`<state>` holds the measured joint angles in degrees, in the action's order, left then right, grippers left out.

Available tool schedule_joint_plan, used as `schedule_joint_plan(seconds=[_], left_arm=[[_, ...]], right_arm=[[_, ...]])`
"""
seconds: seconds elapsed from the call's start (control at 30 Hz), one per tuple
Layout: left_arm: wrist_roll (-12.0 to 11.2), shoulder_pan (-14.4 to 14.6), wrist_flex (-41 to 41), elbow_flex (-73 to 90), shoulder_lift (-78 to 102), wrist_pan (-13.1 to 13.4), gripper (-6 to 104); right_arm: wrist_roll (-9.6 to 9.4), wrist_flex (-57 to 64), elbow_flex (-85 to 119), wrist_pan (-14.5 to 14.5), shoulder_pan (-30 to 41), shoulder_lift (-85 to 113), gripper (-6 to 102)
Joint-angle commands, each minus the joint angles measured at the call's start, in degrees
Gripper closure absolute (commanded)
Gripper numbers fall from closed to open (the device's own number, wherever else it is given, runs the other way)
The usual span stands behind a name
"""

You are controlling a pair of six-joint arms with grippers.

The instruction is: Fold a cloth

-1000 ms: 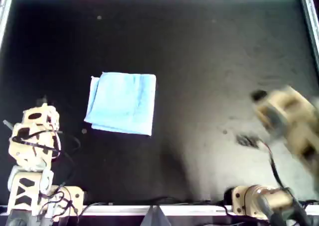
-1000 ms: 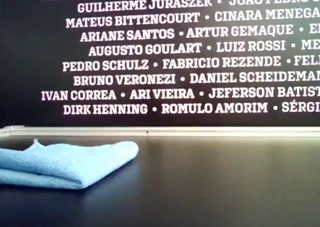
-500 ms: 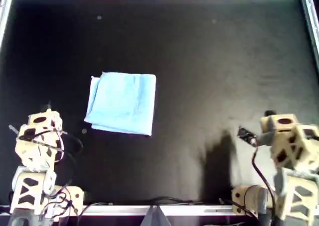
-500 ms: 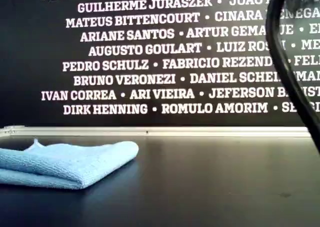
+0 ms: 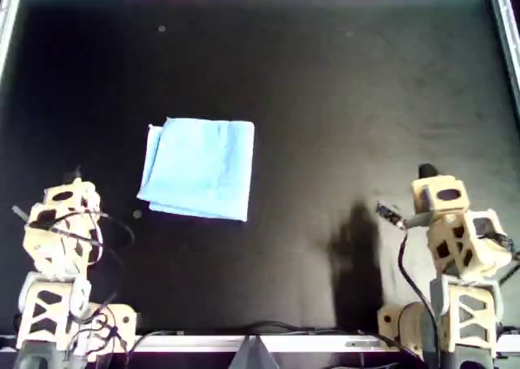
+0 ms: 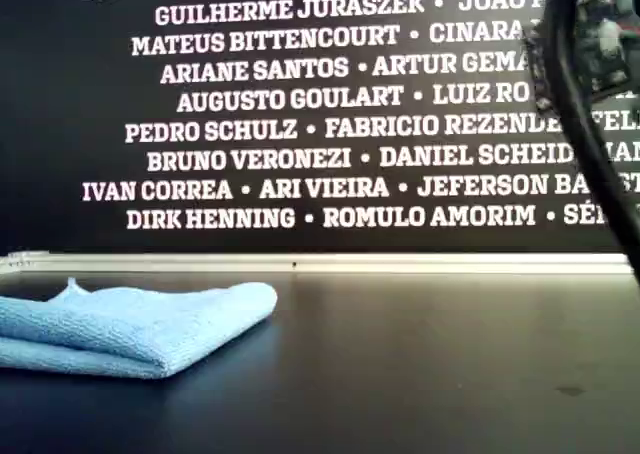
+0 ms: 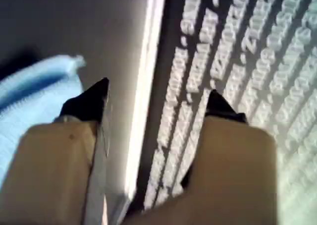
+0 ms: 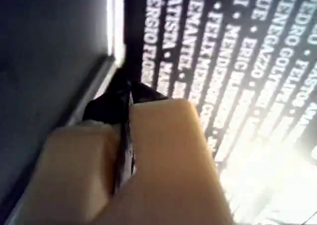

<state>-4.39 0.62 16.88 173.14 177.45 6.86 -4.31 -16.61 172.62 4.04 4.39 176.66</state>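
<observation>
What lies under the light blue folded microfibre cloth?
The light blue folded microfibre cloth rests flat on the black table. Its own lower layers show at the edge in the exterior view. Anything beneath it is covered and cannot be seen.

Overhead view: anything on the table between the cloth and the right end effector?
Nothing: the overhead view shows only bare black table between the cloth and the right end effector.
</observation>
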Motion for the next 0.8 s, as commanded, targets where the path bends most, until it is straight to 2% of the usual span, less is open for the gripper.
schedule_joint_plan(seconds=[0.0,0.03,0.13,0.27,0.6,0.77], left_arm=[[-0.3,-2.6,5.4,-1.0,1.1,-0.5,31],[-0.3,-2.6,8.4,-1.0,1.1,-0.5,31],[-0.3,-2.7,17.4,-1.0,1.3,-0.5,31],[-0.3,-2.7,23.6,-1.0,1.3,-0.5,31],[-0.2,-2.7,24.7,-1.0,1.3,-0.5,31],[0.6,-2.7,30.0,-1.0,1.3,-0.5,31]], right_arm=[[0.09,-1.5,1.1,0.7,0.0,2.1,98],[-0.7,-2.8,1.1,0.9,0.0,2.2,98],[-0.79,-6.8,1.1,0.5,0.4,2.7,98],[-0.79,-11.6,1.1,0.0,1.8,2.8,98],[-0.79,-28.4,1.1,-0.1,3.8,2.9,98],[-0.79,-33.3,1.1,0.0,3.9,2.9,98]])
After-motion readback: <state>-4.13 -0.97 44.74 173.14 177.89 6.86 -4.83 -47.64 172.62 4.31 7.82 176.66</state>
